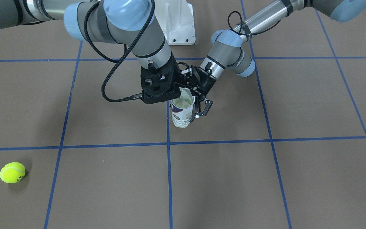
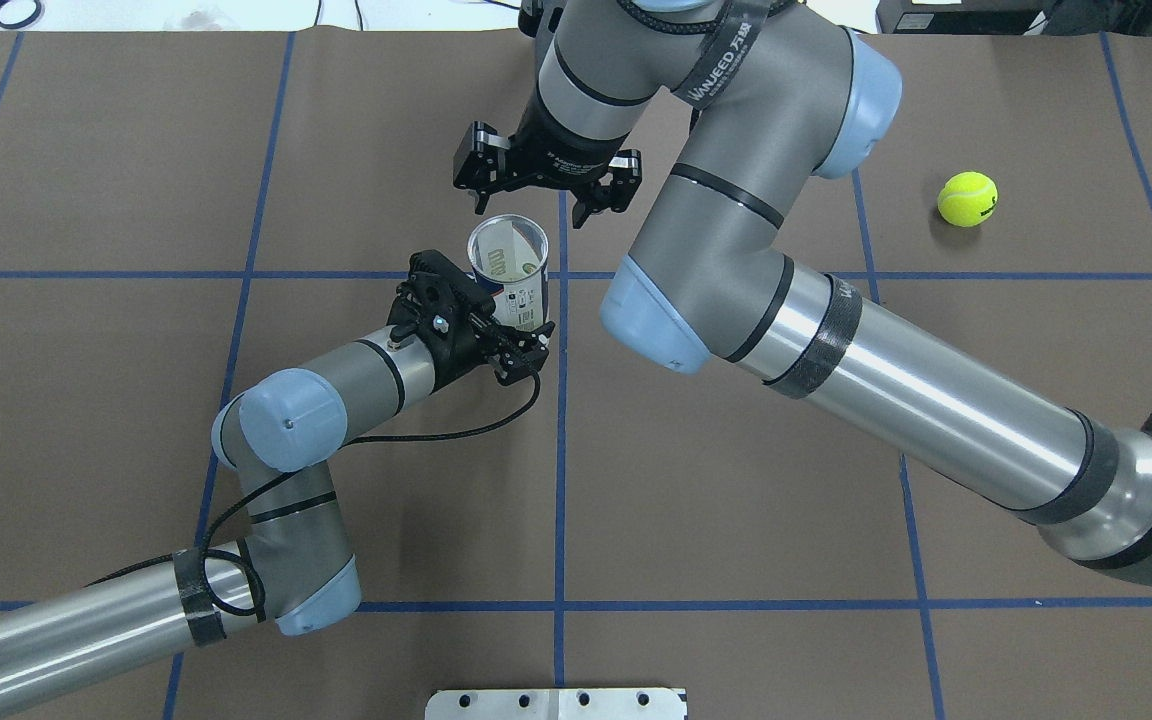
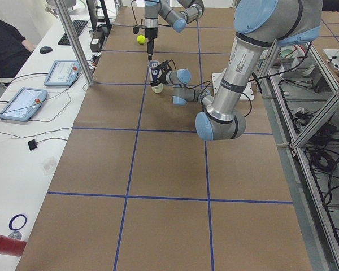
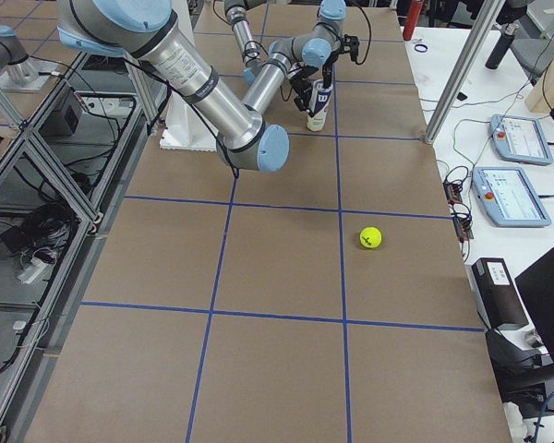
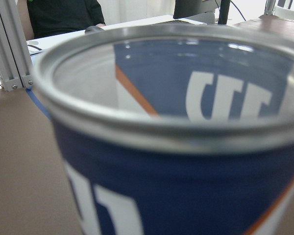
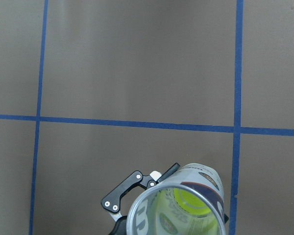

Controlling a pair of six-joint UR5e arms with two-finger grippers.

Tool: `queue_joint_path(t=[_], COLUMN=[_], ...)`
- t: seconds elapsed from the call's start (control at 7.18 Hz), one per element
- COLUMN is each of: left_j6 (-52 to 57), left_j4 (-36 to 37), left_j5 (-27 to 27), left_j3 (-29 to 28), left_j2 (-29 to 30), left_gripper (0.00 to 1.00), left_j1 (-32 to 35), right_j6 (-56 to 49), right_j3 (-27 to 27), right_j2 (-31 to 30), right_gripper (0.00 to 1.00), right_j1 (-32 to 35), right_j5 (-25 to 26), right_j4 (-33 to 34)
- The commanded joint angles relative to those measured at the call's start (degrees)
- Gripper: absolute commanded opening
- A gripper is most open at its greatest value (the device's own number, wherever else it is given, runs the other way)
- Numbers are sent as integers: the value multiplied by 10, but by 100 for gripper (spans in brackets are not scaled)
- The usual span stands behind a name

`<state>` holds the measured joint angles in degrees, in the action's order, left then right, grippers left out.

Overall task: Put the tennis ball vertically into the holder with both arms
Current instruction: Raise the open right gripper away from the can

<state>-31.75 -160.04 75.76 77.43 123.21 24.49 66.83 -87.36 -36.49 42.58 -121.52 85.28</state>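
Holder point(image 2: 511, 270): upright mid-surface, a ball point(image 6: 191, 203) inside.
Left jaws point(image 2: 516, 335): open at the holder's side.
Right jaws point(image 2: 546, 195): wide, empty, above the rim.
Spare ball point(image 2: 967, 199): well apart.
Risk: withdrawing crookedly could tip the holder.

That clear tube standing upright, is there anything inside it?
Yes. Looking down its open mouth, the tennis-ball can holds a yellow-green tennis ball low inside. The label hides whether another lies beneath it. A second ball sits on the table.

White pedestal point(image 1: 179, 24) (bolted), tablets point(image 3: 22, 103)
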Motion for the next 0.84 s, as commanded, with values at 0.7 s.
queue_joint_path(t=[0.7], left_j6=[1], left_j4=[1], left_j5=[0], left_j3=[0], left_j2=[0], left_gripper=[99], left_j1=[-1], right_j6=[-341], right_j3=[51], right_j2=[-165], right_gripper=[99], right_j1=[209], right_j5=[-30], right_j4=[3])
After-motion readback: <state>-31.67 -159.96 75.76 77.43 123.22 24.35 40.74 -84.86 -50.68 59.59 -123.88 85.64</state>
